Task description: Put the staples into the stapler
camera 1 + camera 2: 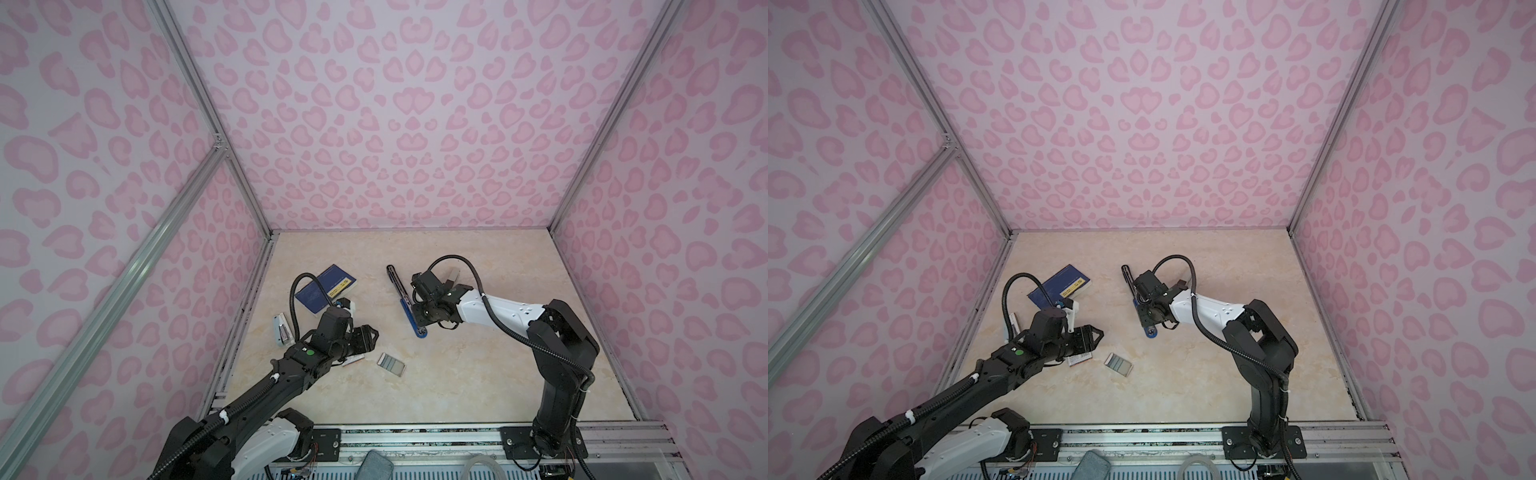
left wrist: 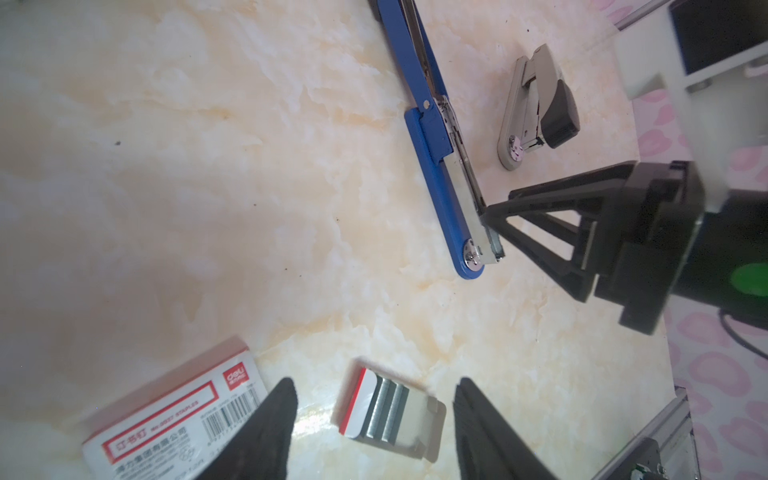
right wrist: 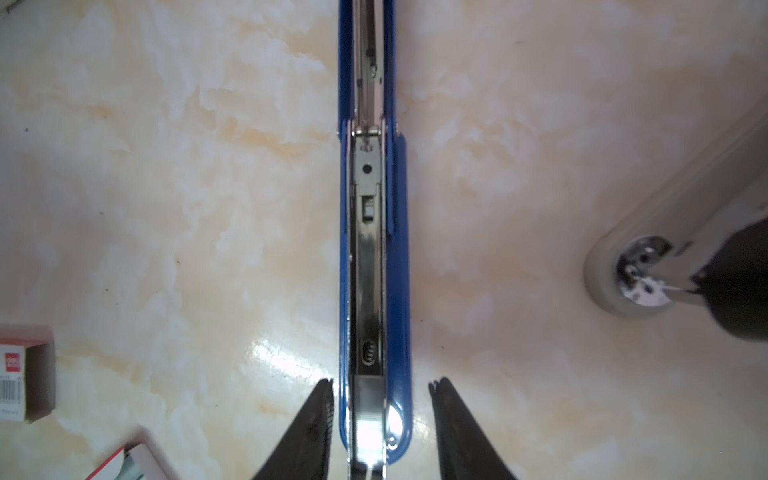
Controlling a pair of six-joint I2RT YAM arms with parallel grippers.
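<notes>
The blue stapler (image 1: 406,311) lies opened flat on the table, its metal magazine (image 3: 368,266) facing up. A ribbed silvery strip of staples (image 3: 369,399) sits in the magazine's near end. My right gripper (image 3: 382,382) hangs over that end, open, one finger on each side of the stapler, holding nothing. More staples lie in a small white tray (image 2: 388,411) (image 1: 390,364) on the table. The tray's white sleeve with red label and barcode (image 2: 174,415) lies beside it. My left gripper (image 2: 374,382) hovers open above the tray, empty.
A grey stapler (image 1: 282,330) (image 2: 536,108) lies near the left wall. A dark blue booklet (image 1: 326,291) lies behind the left arm. Pink patterned walls close in the marble-look table (image 1: 457,374) on three sides. A metal rail runs along its front edge.
</notes>
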